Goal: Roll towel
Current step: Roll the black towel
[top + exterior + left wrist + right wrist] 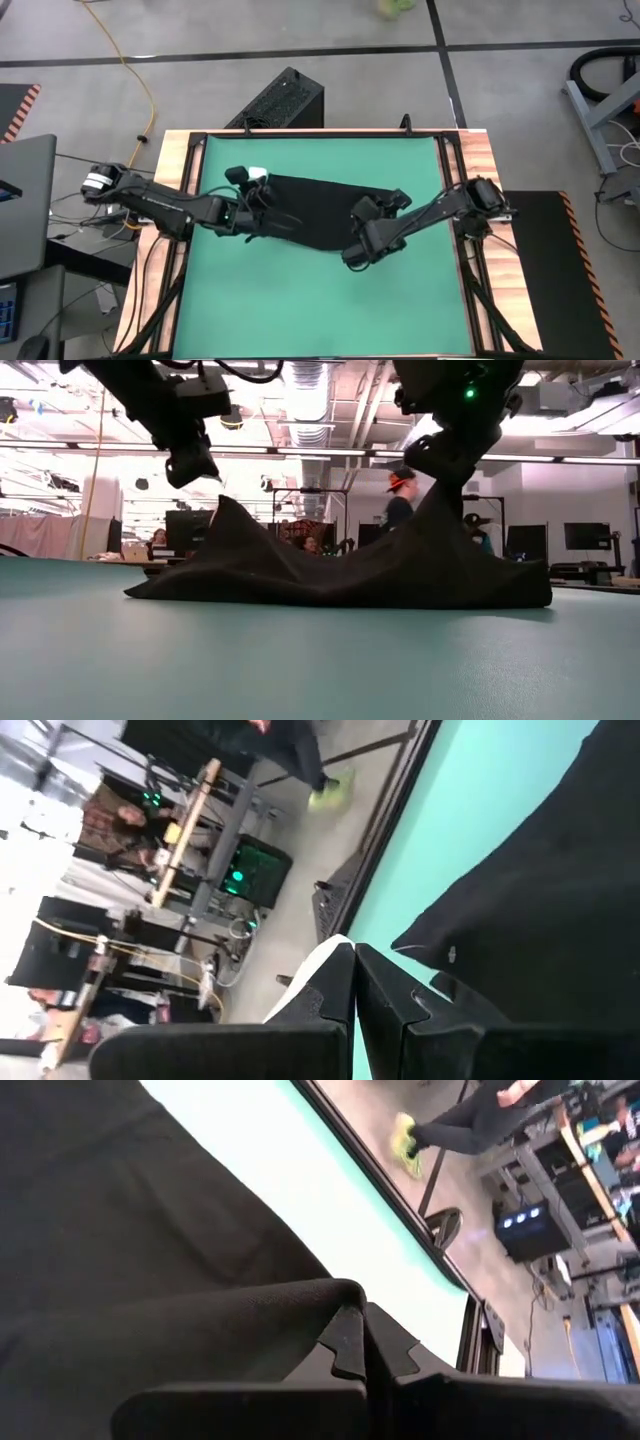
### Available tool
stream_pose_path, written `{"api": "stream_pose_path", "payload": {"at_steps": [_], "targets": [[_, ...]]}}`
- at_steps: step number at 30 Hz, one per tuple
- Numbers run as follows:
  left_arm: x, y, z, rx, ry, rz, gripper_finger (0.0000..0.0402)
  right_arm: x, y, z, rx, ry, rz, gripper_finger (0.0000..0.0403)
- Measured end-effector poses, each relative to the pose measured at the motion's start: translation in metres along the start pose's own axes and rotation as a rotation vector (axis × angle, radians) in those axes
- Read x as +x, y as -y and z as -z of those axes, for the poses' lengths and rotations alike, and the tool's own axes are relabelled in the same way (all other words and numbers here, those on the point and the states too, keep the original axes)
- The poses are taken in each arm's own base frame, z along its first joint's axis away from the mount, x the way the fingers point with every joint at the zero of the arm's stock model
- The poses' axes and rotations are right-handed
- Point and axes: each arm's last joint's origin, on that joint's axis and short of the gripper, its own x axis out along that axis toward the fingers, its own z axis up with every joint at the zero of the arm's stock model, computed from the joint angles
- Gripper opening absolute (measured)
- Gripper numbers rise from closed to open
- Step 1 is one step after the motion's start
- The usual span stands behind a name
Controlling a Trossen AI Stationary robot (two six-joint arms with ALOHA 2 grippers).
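right claw (357, 250) pinched tight on my towel's (310, 215) near edge, lifting it into a peak; left claw (252, 190), jaws together, is empty beside its far-left corner. towel lies mid-mat (300, 300), long axis left to right between my arms.

A plain black soft towel (340, 575) lies rumpled on the smooth green mat (300, 660), one peak just under the left gripper (440, 465), another beneath the right gripper (195, 465).
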Motion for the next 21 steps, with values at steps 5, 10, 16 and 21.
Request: {"api": "stream_pose_path", "payload": {"at_steps": [5,10,16,21], "targets": [[0.012,-0.004,-0.003,-0.017,-0.017,0.042,0.0000,0.011,0.003,-0.003,0.029,-0.035,0.026,0.0005],[0.022,-0.009,-0.003,-0.023,-0.042,0.036,0.0000,0.026,0.005,-0.003,0.045,-0.094,0.059,0.0005],[0.034,-0.014,-0.001,-0.049,-0.075,0.079,0.0000,0.041,0.007,0.003,0.044,-0.135,0.102,0.0006],[0.040,-0.014,-0.004,-0.084,-0.055,0.200,0.0000,0.043,0.007,0.003,0.050,-0.184,0.095,0.0015]]}}
